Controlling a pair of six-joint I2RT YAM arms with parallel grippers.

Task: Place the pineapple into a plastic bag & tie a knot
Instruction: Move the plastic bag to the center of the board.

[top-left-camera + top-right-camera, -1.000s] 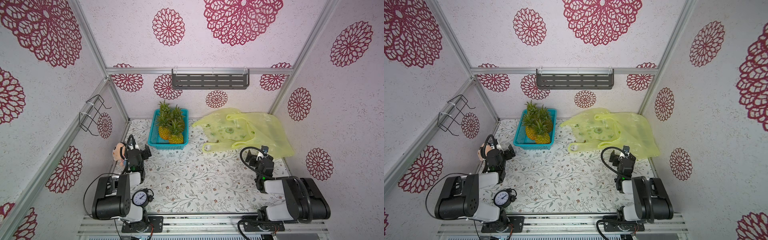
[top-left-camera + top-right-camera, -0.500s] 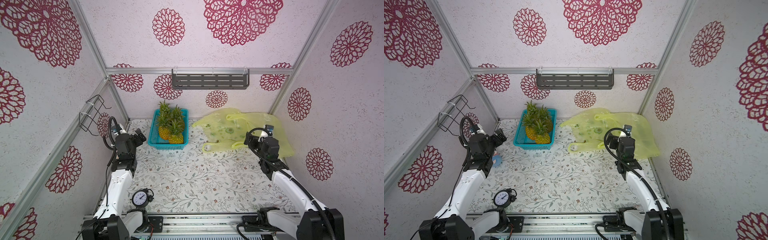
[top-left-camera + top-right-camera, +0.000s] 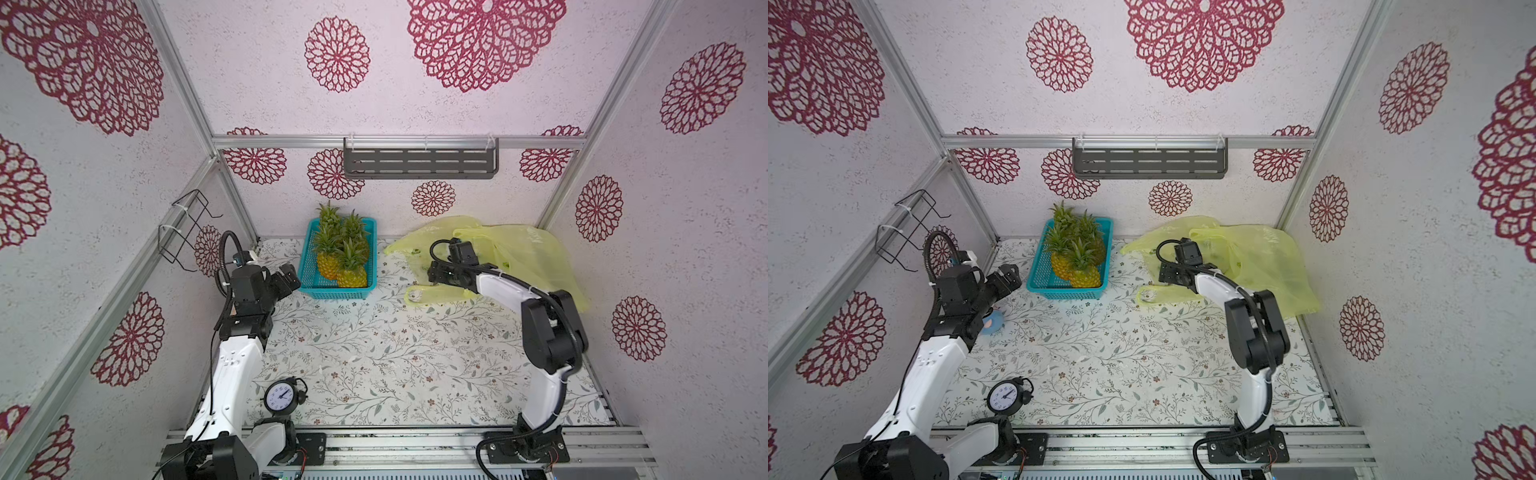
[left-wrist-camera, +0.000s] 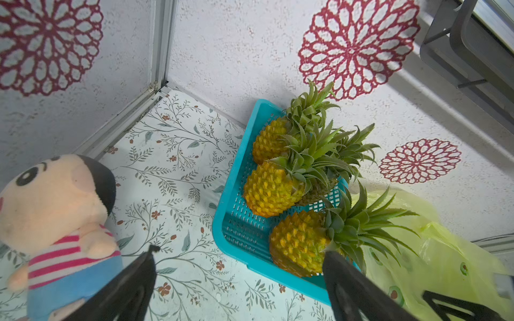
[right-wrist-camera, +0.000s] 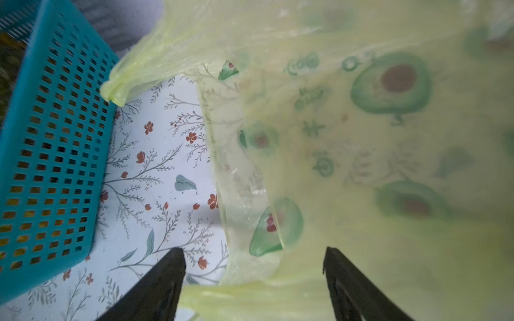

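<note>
Note left gripper (image 4: 240,250) spread left of basket (image 3: 338,294); right gripper (image 5: 253,250) spread over plastic bag (image 3: 532,257); rear pineapple (image 3: 329,214) body hidden behind crowns in both top views.

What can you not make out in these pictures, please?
- Pineapples: crowns overlap in the basket in both top views; a fourth is uncertain.
- Plush toy: mostly hidden behind the left arm in a top view.
- Plastic bag mouth: covered by the right arm from above, blurred in the right wrist view.
</note>
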